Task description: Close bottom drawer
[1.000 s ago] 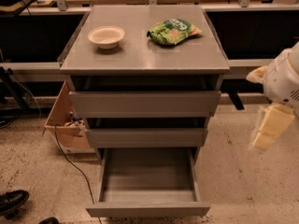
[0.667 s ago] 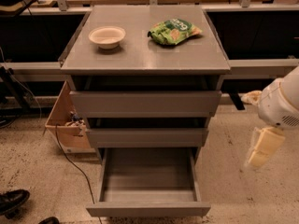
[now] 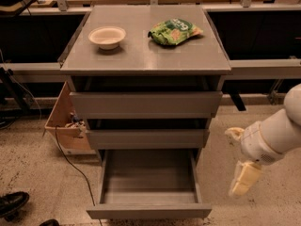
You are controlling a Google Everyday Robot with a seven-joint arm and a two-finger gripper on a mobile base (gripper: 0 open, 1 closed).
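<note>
Three drawers; bottom drawer (image 3: 148, 180) sitting pulled wide open, lowest. I'm judging approach step: my fingers (image 3: 244, 179) hanging right of it, apart; spread wide. Next: getting before front panel (image 3: 148, 212), pushing inward.

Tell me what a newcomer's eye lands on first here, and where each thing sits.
The bottom drawer stands pulled far out at the foot of the grey cabinet, its smooth floor showing, while the two drawers above it are nearly in. To its right, apart from it, the pale gripper hangs low above the floor. On the cabinet top sit a white bowl at the left and a green snack bag at the right.
</note>
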